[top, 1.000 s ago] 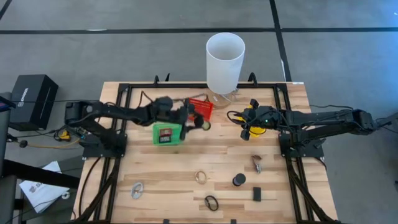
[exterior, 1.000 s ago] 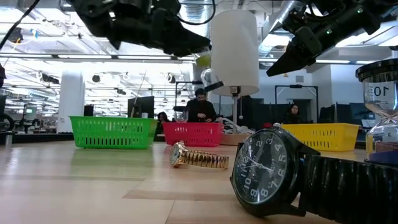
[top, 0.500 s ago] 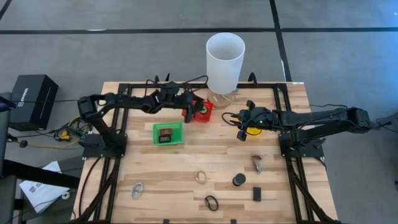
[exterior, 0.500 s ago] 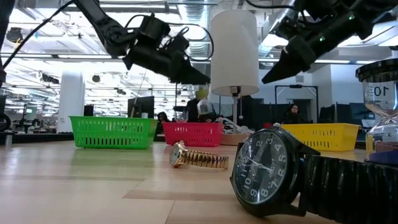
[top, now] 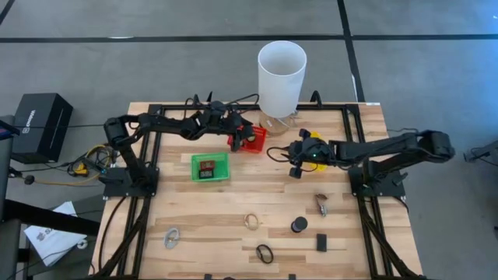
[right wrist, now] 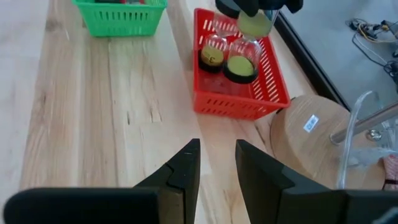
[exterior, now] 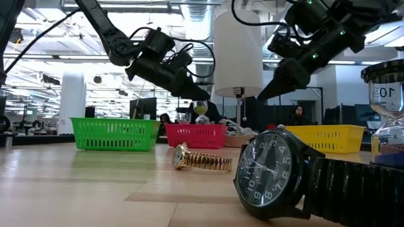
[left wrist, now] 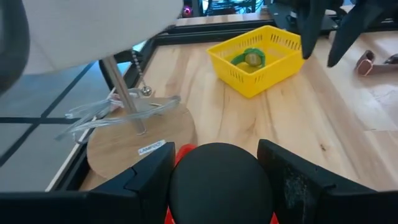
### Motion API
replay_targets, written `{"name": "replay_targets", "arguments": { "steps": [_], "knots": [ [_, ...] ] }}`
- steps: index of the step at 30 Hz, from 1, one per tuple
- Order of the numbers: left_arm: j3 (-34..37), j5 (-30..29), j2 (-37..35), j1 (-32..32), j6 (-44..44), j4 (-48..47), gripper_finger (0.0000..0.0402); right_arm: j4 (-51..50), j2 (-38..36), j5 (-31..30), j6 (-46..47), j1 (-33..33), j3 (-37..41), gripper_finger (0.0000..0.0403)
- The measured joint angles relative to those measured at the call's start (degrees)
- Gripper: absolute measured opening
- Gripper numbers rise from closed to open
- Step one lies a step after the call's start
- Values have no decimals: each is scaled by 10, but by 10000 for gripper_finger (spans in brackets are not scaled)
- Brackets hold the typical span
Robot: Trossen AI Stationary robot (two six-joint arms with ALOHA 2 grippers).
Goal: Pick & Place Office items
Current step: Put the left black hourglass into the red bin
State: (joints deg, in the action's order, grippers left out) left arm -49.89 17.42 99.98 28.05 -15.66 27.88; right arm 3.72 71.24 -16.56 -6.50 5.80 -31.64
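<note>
My left gripper (top: 240, 138) is over the red basket (top: 254, 140), shut on an hourglass with green sand (right wrist: 241, 57) that stands beside a second hourglass (right wrist: 211, 53) in that basket (right wrist: 239, 104). My right gripper (top: 290, 160) hangs open and empty just left of the yellow basket (top: 306, 137), pointing at the red one. On the near half of the table lie a gold watch (top: 251, 221), a black band loop (top: 264, 253), a black disc (top: 299, 225), a black rectangular piece (top: 321, 243) and a silvery clip (top: 171, 237). My left gripper pinches the hourglass by its black top cap (left wrist: 217, 177), one finger (left wrist: 149, 180) on each side, coming slanting down from the table's left. The hourglass stands upright below the fingers (exterior: 201, 109), and its base (right wrist: 240, 70) looks set on the basket floor.
The green basket (top: 210, 167) holds red and black pieces. The yellow basket (left wrist: 273, 62) holds a green watch (left wrist: 252, 58). The tall white cylinder (top: 282, 78) on its round wooden base (left wrist: 143, 130) rises at the far edge, close behind the red basket. A small item (top: 321, 204) lies near the right arm's mount.
My left gripper has carried the hourglass from above the green basket toward the far edge, over the red basket, and lowered it there, still shut on it. My right gripper has moved left, from over the yellow basket toward the red basket, and dipped lower.
</note>
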Motion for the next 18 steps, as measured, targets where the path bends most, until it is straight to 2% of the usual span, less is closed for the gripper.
{"name": "replay_targets", "arguments": {
  "steps": [8, 18],
  "knots": [
    [0, 0, 0, 0, 1, -39, 210, 0, 2, 0, -1, 0, 0, 93],
    [0, -1, 0, 0, 0, -39, 215, 2, 3, 0, -1, 0, 0, 93]
  ]
}}
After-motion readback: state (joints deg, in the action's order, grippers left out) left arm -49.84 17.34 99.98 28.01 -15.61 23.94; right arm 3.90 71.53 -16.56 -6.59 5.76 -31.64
